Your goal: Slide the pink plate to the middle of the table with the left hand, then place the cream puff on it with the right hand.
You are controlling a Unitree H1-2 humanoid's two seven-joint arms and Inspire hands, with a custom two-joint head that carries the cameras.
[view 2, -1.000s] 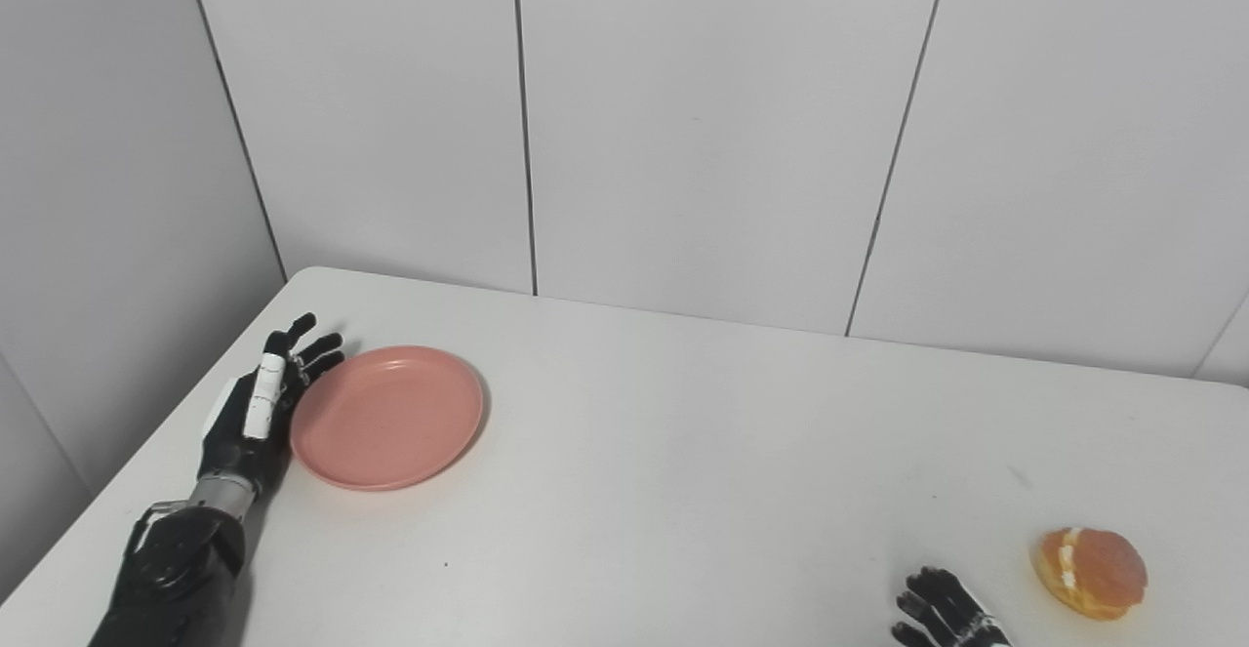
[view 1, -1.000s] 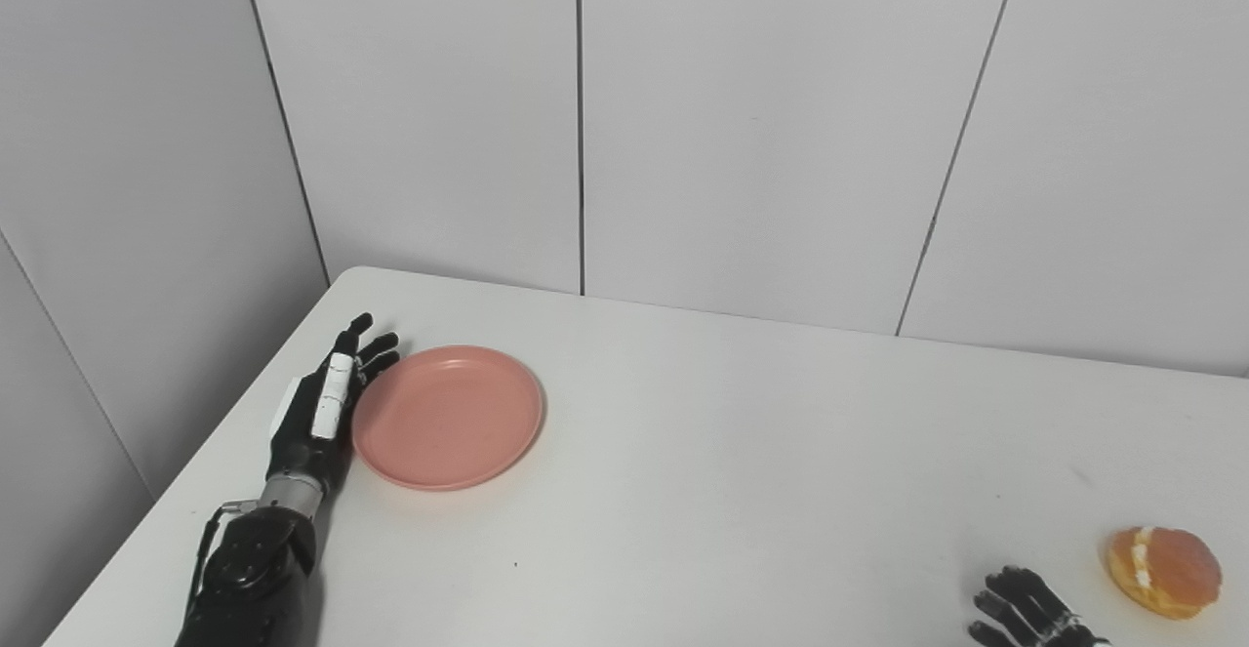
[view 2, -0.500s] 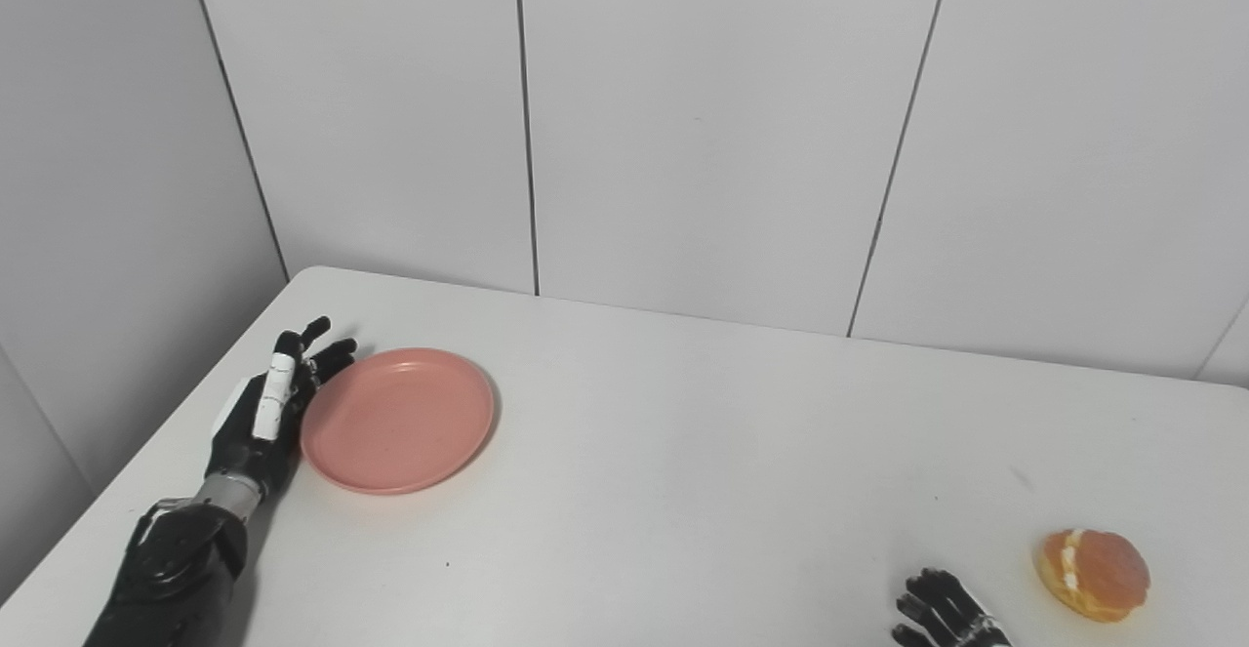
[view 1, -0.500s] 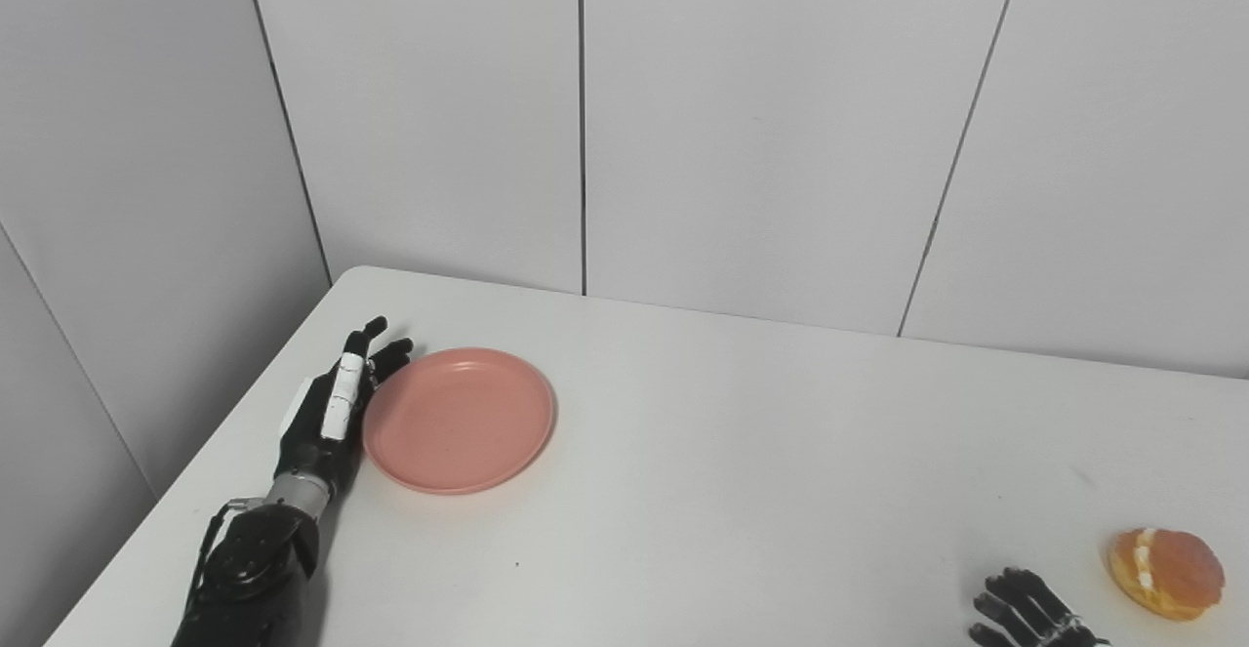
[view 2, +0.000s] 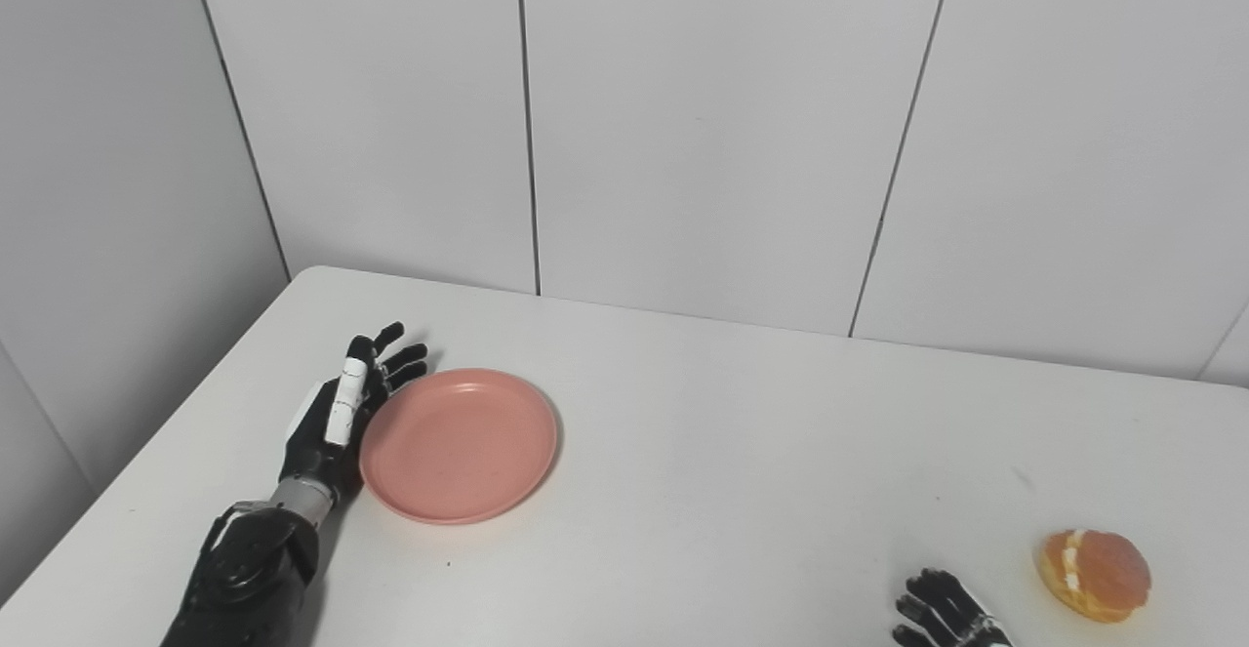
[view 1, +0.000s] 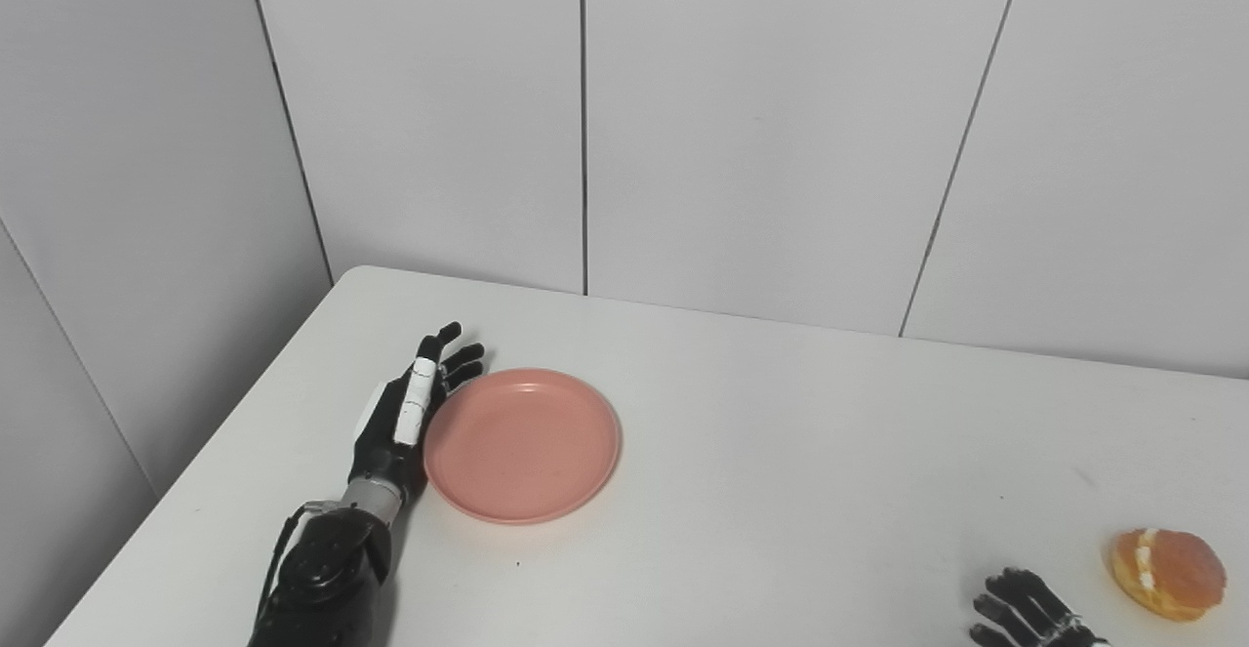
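Left eye view: the pink plate (view 1: 522, 444) lies flat on the white table (view 1: 781, 452) and serves as the reference landmark for all positions below. The plate sits left of the table's middle, nearer the left edge than the right, and carries nothing.

Left hand (view 1: 402, 423): positioned directly against the plate's left rim, edge-on to the table, palm side facing the plate. The fingers (view 1: 454, 359) are extended and slightly spread, reaching past the plate's far-left rim. The hand encloses nothing; contact with the plate appears to be along the rim only. The dark forearm (view 1: 327, 579) runs from the hand down to the bottom edge of the picture, on the near-left side of the plate.

Cream puff (view 1: 1168, 573): resting on the table far to the right of the plate and nearer to the robot, close to the table's right side. It is orange-brown with a pale cream band showing on its left face. It is well apart from the plate.

Right hand (view 1: 1029, 613): far to the right of the plate, at the bottom edge of the picture, just left of the cream puff and not touching it. Only the fingers and the top of the hand are in view; the fingers are spread apart and hold nothing.
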